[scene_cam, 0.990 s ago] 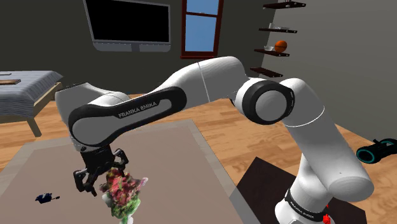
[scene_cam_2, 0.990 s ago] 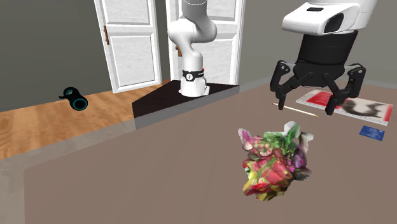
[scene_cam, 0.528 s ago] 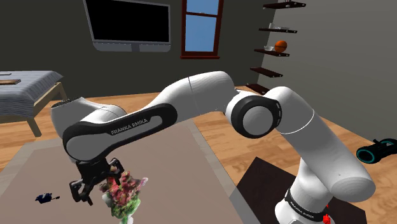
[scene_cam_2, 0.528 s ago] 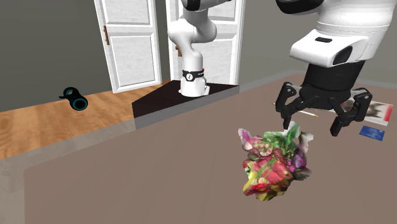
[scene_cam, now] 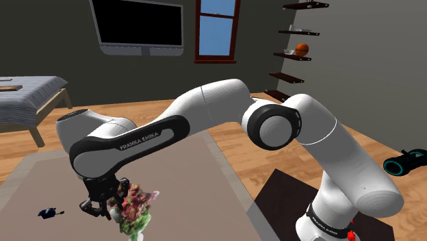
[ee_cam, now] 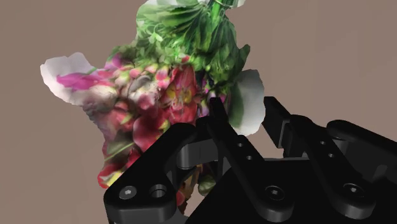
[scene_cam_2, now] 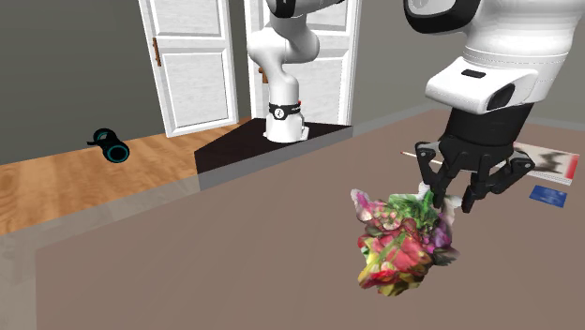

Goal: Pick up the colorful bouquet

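The colorful bouquet (scene_cam_2: 403, 244), a bunch of pink, red and green flowers with white wrapping, rests on the brown table (scene_cam_2: 234, 262). In the shoulder view the bouquet (scene_cam: 135, 205) is near the table's front edge. My black gripper (scene_cam_2: 453, 199) has come down on its upper white-and-green edge, on the second exterior view's right. The fingers have closed on that edge. In the wrist view the gripper (ee_cam: 245, 108) pinches a white flap beside the pink blooms of the bouquet (ee_cam: 165, 95). From the shoulder the gripper (scene_cam: 104, 207) touches the bouquet's left side.
A red-and-white magazine (scene_cam_2: 555, 165) and a small blue card (scene_cam_2: 548, 195) lie on the table beyond the gripper. A small dark blue object (scene_cam: 48, 213) sits left of the bouquet in the shoulder view. A teal-ringed object (scene_cam_2: 112, 147) lies on the wooden floor.
The gripper has descended onto the bouquet's edge and its fingers, wide apart in the earlier frames, have closed on it. The bouquet has not moved.
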`<state>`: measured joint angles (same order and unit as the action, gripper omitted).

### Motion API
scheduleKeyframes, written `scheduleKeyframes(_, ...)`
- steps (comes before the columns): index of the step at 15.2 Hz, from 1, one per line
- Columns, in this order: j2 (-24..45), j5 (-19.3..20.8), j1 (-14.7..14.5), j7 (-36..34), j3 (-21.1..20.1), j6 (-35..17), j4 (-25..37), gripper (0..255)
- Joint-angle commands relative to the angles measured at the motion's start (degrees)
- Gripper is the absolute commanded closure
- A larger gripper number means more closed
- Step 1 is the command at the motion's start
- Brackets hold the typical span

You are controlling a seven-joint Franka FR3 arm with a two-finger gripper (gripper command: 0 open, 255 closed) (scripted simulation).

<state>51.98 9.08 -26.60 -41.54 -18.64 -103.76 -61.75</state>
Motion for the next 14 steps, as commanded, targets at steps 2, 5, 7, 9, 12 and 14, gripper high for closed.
scheduleKeyframes(2, 0.0, 0.0, 0.0, 0.0, 0.0, 0.0, 0.0, 255)
scheduleKeyframes(5, 0.0, 0.0, 0.0, 0.0, 0.0, 0.0, -0.1, 255)
scheduleKeyframes(7, -0.3, -0.1, 0.0, 0.0, 0.0, 0.5, 0.2, 255)
scheduleKeyframes(9, -0.8, -0.2, 0.0, 0.0, -0.1, 1.7, 0.8, 255)
scheduleKeyframes(12, -1.5, -0.3, -0.1, 0.0, -0.3, 3.5, 2.0, 255)
scheduleKeyframes(14, -1.9, -0.4, -0.2, 0.0, -0.3, 4.8, 2.9, 255)
